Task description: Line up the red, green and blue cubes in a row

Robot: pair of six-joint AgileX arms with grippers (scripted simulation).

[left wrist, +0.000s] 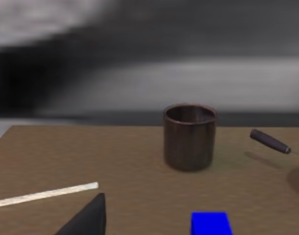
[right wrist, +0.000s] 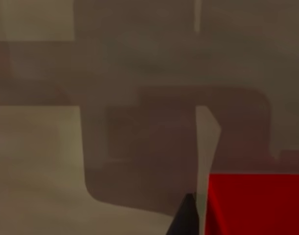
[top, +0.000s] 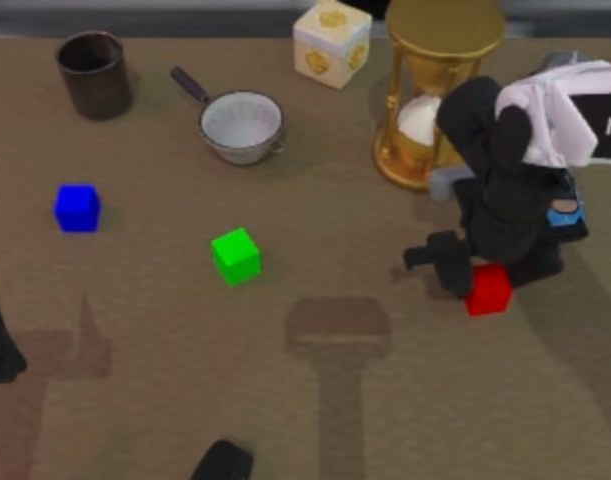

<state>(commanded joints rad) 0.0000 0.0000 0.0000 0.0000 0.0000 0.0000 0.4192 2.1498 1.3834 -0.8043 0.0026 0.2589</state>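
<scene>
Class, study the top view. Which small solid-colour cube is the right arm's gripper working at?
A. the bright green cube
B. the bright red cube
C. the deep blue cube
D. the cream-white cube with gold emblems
B. In the top view the right gripper sits down at the bright red cube, while the bright green cube and deep blue cube lie apart, farther left on the brown table.

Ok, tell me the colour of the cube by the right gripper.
Bright red cube, clearest in the top view.

red cube (right wrist: pixel 257 203): fills one corner of the view
dark fingertip (right wrist: pixel 186 218): just beside the cube
table (right wrist: pixel 36 161): brown, crossed by shadows
</scene>
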